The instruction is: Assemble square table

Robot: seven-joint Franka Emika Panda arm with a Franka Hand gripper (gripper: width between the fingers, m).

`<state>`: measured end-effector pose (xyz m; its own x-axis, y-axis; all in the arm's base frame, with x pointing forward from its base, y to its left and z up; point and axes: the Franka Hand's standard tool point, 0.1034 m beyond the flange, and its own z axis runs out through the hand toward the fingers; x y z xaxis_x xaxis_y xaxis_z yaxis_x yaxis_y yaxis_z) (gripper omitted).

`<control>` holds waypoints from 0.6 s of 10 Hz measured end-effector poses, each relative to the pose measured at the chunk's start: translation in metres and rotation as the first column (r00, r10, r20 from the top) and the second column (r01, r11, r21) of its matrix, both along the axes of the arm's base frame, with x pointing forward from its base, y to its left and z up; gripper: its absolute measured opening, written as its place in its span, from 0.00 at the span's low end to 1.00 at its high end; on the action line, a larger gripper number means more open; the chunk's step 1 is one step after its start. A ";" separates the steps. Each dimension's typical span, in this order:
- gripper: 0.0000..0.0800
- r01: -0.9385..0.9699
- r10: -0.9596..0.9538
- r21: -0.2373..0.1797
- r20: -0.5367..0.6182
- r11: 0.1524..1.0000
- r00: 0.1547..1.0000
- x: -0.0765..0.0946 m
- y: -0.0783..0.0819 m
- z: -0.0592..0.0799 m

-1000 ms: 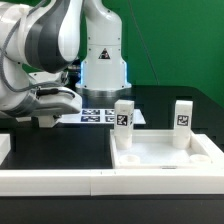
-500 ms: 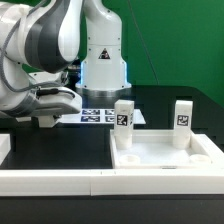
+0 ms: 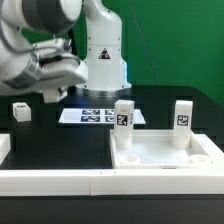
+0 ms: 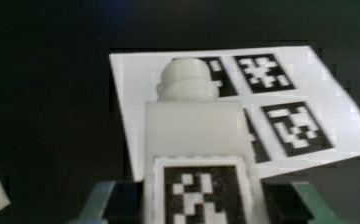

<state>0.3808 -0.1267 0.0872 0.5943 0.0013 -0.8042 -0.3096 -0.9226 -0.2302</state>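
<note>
The gripper [image 4: 203, 198] is clenched on a leg [image 4: 195, 120] over the marker board [image 4: 292, 110]; I think it should carry it steadily to the top [image 3: 165, 158], beside the standing legs [image 3: 123, 114], and lower it straight into a free corner.

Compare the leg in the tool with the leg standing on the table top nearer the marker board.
The held leg sits in the tool; the standing leg is upright in a corner of the table top. The held leg's narrow tip shows; the standing leg's is hidden. Both are white, tagged.
</note>
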 end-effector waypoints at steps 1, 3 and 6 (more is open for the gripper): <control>0.36 -0.003 0.003 -0.017 0.023 1.000 1.000 0.006 0.007 0.011; 0.36 0.010 -0.008 -0.041 0.048 0.999 0.999 0.002 0.009 0.002; 0.36 0.022 0.004 -0.096 0.264 0.995 0.964 0.028 0.012 0.019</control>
<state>0.4092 -0.1145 0.1061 0.7849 -0.0759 -0.6150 -0.2587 -0.9420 -0.2139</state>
